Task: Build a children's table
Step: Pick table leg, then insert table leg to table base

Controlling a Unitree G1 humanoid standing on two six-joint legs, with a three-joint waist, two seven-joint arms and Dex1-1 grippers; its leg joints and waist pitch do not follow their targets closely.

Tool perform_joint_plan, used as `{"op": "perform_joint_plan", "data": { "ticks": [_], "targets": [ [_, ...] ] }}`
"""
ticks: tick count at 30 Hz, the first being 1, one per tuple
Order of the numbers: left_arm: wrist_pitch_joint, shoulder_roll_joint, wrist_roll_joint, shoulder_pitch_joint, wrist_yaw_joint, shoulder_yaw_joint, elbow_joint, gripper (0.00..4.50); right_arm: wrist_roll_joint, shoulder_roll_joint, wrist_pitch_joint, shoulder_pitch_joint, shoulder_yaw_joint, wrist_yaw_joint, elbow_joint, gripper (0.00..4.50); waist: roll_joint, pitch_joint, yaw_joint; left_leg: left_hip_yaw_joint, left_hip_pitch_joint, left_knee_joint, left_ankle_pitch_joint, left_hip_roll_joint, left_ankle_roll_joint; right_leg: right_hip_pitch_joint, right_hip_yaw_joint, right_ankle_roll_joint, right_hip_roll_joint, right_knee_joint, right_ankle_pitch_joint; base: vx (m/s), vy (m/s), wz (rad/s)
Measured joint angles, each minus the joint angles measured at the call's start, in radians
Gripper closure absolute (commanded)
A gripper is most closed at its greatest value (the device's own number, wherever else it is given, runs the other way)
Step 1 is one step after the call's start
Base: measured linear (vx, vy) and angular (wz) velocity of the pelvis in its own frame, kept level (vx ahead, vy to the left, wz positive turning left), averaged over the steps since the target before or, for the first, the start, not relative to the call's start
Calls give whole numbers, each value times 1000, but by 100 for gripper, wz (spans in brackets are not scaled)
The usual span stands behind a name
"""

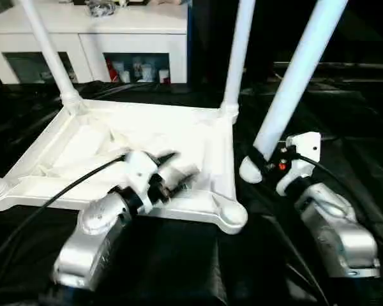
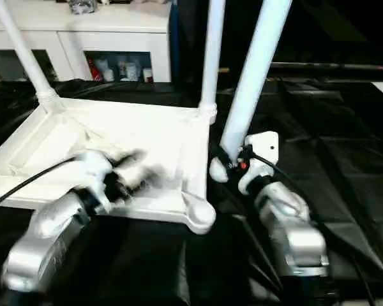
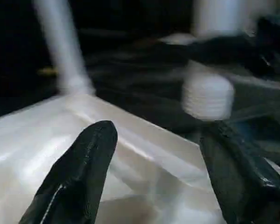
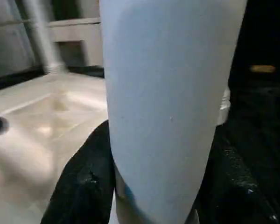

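The white table top [image 1: 140, 143] lies upside down on black cloth, ribbed underside up. Two white tube legs stand in its far corners, one on the left [image 1: 48, 48] and one on the right [image 1: 239, 51]. The socket at the near right corner [image 1: 233, 215] is empty. My right gripper [image 1: 260, 159] is shut on a loose leg [image 1: 300, 70]. That leg is tilted, its threaded end [image 3: 207, 95] hanging just right of the near right corner. My left gripper [image 3: 158, 133] hovers open over the underside with nothing between its fingers.
A white cabinet [image 1: 89, 35] with glass-fronted compartments stands at the back left. Crumpled black cloth [image 1: 357, 127] covers the work surface. A black cable [image 1: 57, 191] runs from my left wrist across the table top's near edge.
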Motion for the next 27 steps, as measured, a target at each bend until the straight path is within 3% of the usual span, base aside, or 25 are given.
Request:
{"op": "perform_joint_plan", "data": {
  "ticks": [4,7,15,21,27],
  "targets": [
    [16,111,33,-101,-203,-72,116,122,11,-122,26,5,39,157,-11,259,21,10,-5,20,20,-17,14,13,-9,12,-2,-11,0,0,11,-83,-37,3],
    [0,143,66,-142,-276,-110,177,122,10,-154,27,8,63,207,-11,259,26,12,-10,29,32,-30,20,16,-14,17,0,-13,-1,-1,14,-71,-39,0],
    [-63,146,138,-257,-340,-161,362,197,-5,-195,26,7,84,253,0,259,37,8,-12,31,30,-41,39,24,-22,15,-10,-21,1,-2,19,-14,-9,0],
    [-130,105,157,-319,-327,-161,507,245,-22,-204,26,7,107,274,1,259,43,6,-11,31,17,-41,44,27,-13,13,-16,-22,1,-14,21,0,0,0],
    [-205,49,164,-342,-272,-133,627,289,-23,-205,25,4,122,278,5,259,43,6,-6,31,6,-37,45,27,-4,1,-17,-21,0,-16,22,0,0,0]
  ]
}}
